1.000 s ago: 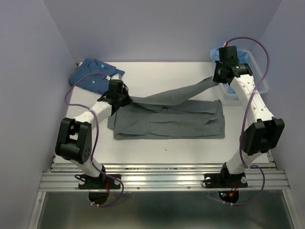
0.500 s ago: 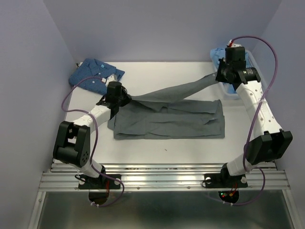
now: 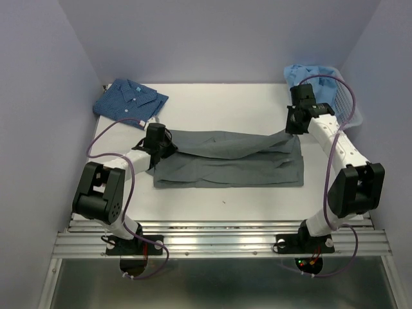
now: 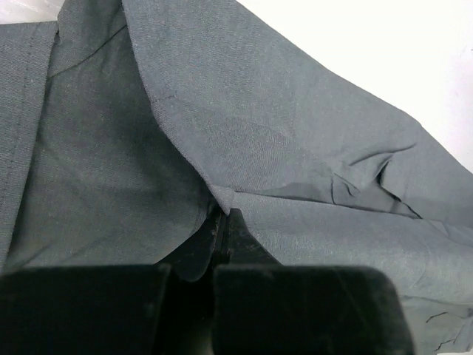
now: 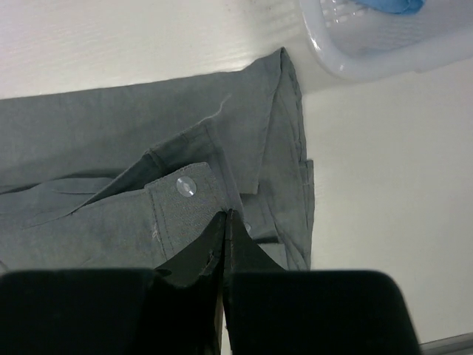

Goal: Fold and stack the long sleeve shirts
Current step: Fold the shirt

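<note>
The dark grey shirt [image 3: 228, 161] lies spread across the middle of the table, folded lengthwise. My left gripper [image 3: 163, 145] is shut on its cloth at the shirt's far left corner; in the left wrist view the gripper [image 4: 225, 214] pinches a fold of the grey shirt [image 4: 244, 133]. My right gripper [image 3: 291, 127] is shut on the sleeve cuff at the far right corner; in the right wrist view the gripper [image 5: 225, 215] grips the grey shirt's [image 5: 111, 148] buttoned cuff. A folded dark blue patterned shirt [image 3: 129, 102] lies at the far left. Light blue shirts [image 3: 309, 74] sit in the basket.
A white plastic basket [image 3: 344, 106] stands at the far right corner, its rim also in the right wrist view [image 5: 384, 52]. The purple walls close in the table on three sides.
Both grippers have lowered the raised grey sleeve, which stretched in the air from left to far right, down toward the shirt body. The right gripper moved nearer and down.
</note>
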Available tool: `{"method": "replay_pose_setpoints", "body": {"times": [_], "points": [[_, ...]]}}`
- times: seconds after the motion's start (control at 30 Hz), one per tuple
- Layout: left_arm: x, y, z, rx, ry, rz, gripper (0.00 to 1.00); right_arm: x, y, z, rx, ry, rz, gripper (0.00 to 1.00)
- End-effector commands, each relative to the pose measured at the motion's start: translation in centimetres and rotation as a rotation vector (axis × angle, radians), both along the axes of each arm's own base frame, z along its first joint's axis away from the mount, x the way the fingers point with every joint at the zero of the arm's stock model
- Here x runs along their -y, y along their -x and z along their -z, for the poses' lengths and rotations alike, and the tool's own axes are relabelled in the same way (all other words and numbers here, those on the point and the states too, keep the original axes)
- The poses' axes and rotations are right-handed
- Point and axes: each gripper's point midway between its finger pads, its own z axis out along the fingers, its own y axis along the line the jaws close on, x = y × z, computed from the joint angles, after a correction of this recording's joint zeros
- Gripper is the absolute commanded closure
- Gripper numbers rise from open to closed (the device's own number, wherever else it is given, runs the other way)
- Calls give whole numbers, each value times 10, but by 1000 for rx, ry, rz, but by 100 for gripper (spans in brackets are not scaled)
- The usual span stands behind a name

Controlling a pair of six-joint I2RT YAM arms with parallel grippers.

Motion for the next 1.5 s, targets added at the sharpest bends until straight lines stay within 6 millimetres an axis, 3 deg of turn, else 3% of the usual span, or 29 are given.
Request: {"method": "replay_pose_setpoints", "body": {"times": [0.0, 0.07, 0.1, 0.17, 0.2, 0.3, 0.33, 0.43, 0.47, 0.5, 0.53, 0.63, 0.7, 0.8, 0.87, 0.93, 0.97, 1.03, 1.17, 1.23, 1.37, 1.47], "points": [[2, -13, -10, 32, -8, 4, 100, 4, -35, 3, 56, 46, 7, 99], [2, -16, -12, 32, -14, 6, 100, 2, -54, 0, 94, 57, -18, 96], [3, -17, -12, 33, -15, 10, 100, 2, -61, 10, 73, 68, -17, 92], [-2, -20, -12, 31, -44, -8, 100, 2, -68, 18, 48, 78, -21, 71], [-3, -22, -12, 30, -46, -9, 100, 4, -70, 24, 17, 92, -19, 53], [-1, -24, -14, 33, -47, -5, 100, -5, -66, 29, -4, 111, -83, 35], [0, -26, -15, 35, -43, -3, 100, -13, -67, 12, 58, 117, -119, 23], [3, -30, -17, 37, -36, 4, 100, -61, -53, -4, 135, 181, -338, 10], [4, -34, -19, 39, -34, 5, 100, -79, -46, 1, 162, 193, -405, 8], [5, -36, -19, 35, -37, 6, 100, -114, -33, -12, 213, 203, -528, 5], [6, -38, -20, 35, -36, 7, 100, -132, -25, -11, 229, 200, -585, 2], [13, -44, -24, 35, -17, 33, 100, -177, -6, -1, 226, 220, -704, 0], [15, -47, -27, 35, -11, 35, 100, -190, 0, 2, 220, 283, -739, 0], [16, -49, -27, 24, -13, 38, 100, -237, 18, 17, 216, 267, -871, 0], [17, -51, -27, 21, -13, 37, 100, -270, 22, 26, 248, 200, -909, 0], [18, -52, -28, 20, -3, 40, 100, -286, 26, 39, 263, 157, -915, 0], [20, -52, -28, 20, 1, 44, 100, -297, 19, 40, 314, 143, -899, 0], [22, -51, -28, 17, 9, 55, 100, -305, 10, 40, 352, 147, -878, 0], [23, -50, -29, 15, 16, 59, 100, -322, 7, 62, 347, 215, -902, 0], [23, -49, -30, 16, 16, 61, 100, -318, 4, 69, 352, 311, -893, 0], [23, -48, -35, 26, 19, 65, 100, -285, -16, 82, 346, 526, -734, 0], [21, -47, -37, 31, 14, 58, 100, -269, -24, 68, 410, 598, -608, 0]]}}
